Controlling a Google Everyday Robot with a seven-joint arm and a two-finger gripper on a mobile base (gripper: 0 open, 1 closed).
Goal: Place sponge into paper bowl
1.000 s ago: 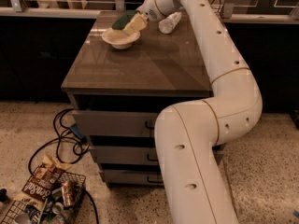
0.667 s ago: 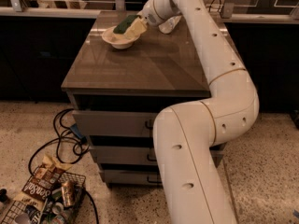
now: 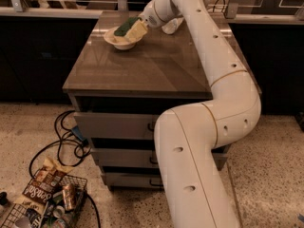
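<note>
The paper bowl sits at the far left of the cabinet's dark top. The sponge, green top up and pale yellow foam below, is tilted over the bowl with its lower end inside the rim. My gripper reaches in from the right at the end of the white arm. It is opening at the sponge's right end, just above the bowl's right rim.
A clear plastic bottle lies behind the arm's wrist on the cabinet top. The cabinet has drawers below. On the floor at the left are black cables and a wire basket holding cans and snack bags.
The gripper has moved the sponge slightly down and left, deeper over the bowl. The bowl and bottle have not moved.
</note>
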